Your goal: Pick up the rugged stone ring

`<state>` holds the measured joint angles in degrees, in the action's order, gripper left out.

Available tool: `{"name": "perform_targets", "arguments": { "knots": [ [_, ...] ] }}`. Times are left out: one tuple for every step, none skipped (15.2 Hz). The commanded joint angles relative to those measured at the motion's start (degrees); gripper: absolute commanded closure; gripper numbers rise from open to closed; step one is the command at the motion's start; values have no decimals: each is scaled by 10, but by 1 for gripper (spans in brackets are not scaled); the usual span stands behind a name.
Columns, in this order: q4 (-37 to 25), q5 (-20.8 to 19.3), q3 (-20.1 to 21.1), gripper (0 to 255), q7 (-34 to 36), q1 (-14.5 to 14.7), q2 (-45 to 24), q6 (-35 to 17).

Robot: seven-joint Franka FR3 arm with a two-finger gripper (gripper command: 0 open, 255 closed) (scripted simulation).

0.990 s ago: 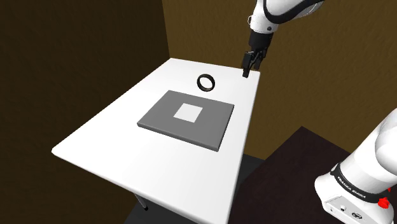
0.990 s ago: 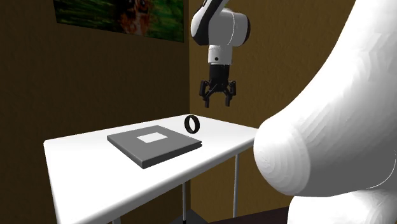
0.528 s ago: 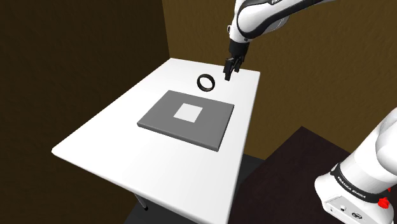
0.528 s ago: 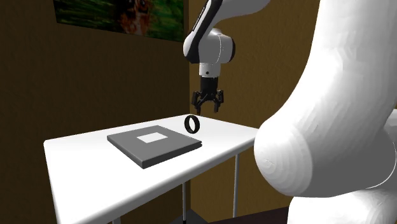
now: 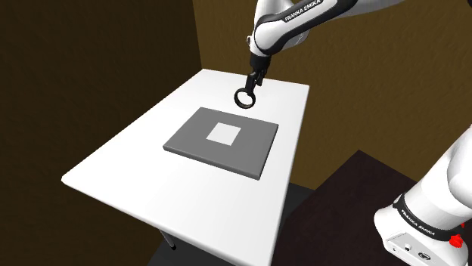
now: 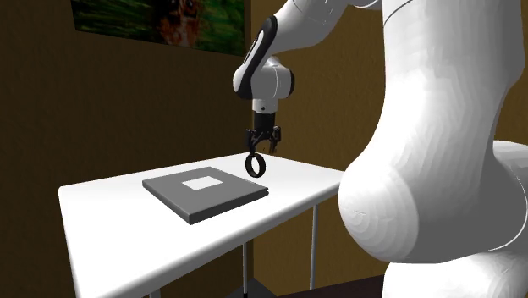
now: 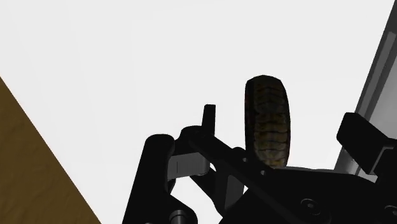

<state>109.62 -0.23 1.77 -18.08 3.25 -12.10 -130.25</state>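
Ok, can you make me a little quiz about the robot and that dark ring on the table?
1. True or false: the ring lies flat on the white table.
2. Pick one. The end effector is: A) shut tight on the ring; B) open around the ring, not touching it; C) far off past the table's edge.
3. What shape is the white patch on the grey slab?

Key:
1: false, it stands up on its edge.
2: B.
3: a square.
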Motion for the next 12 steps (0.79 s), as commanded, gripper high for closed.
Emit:
{"name": "perform_targets", "arguments": {
  "knots": [
    [-10,-1,1,0,-5,1,-20,-13],
    [-6,-1,1,0,-5,1,-23,-20],
    [-3,-1,1,0,-5,1,-27,-27],
    [0,-2,1,0,-5,1,-30,-34],
    [3,-2,1,0,-4,1,-34,-40],
    [6,-2,1,0,-4,1,-38,-47],
    [9,-2,1,0,-4,1,-41,-54],
    [11,-2,1,0,-4,1,-44,-58],
    [11,-2,1,0,-4,1,-44,-58],
    [11,-2,1,255,-4,1,-43,-58],
    [11,-2,1,255,-4,1,-44,-58],
    [10,-2,1,255,-4,1,-44,-58]
  ]
}}
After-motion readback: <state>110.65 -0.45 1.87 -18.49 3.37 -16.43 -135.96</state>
